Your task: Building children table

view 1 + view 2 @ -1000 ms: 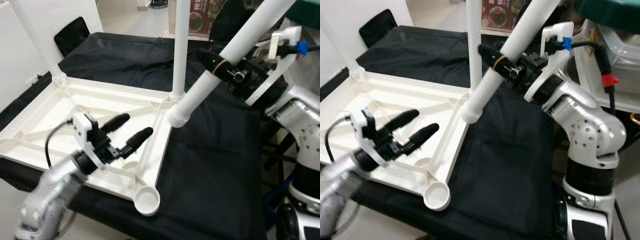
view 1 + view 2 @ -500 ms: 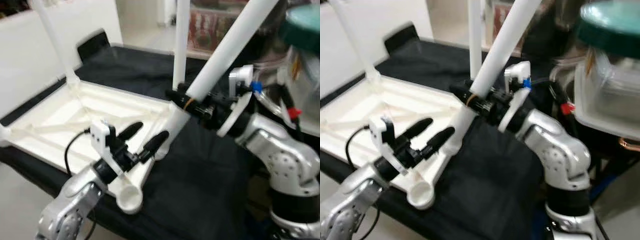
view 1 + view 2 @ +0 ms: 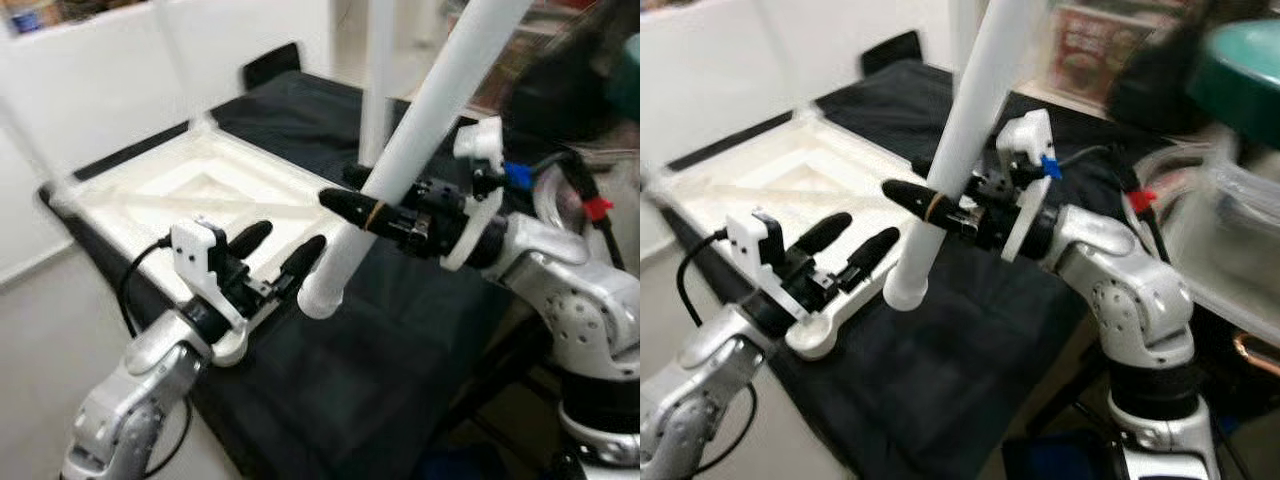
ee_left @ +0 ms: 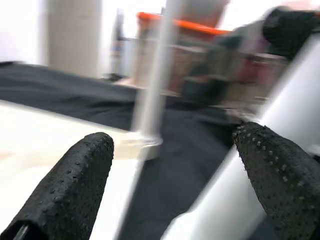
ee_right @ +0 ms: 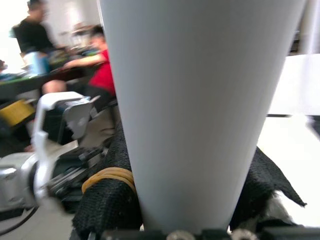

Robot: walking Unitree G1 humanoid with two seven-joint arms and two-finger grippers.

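nearest, on the left, the left gripper [image 3: 275,260] hangs with its two black fingers [image 4: 70,185] spread apart and grasping nothing, poised over the near corner of the upturned white tabletop [image 3: 150,195], where an unfilled round socket [image 3: 812,335] sits just under it; it looks placed there to steady that corner or guide a leg in. just to the right, the right gripper [image 3: 385,215] is clenched around a loose white leg [image 3: 420,130], held tilted with its lower end [image 3: 905,292] hovering above the black cloth [image 3: 400,330], near the socket but not yet in it, probably so it can be swung over and seated. farther back another leg [image 3: 378,80] already stands upright in the tabletop's far corner. both legs run off the top of the head views, the tabletop's far left edge is washed out and blurred, and the background is too smeared to read. people sit beyond in the right wrist view.
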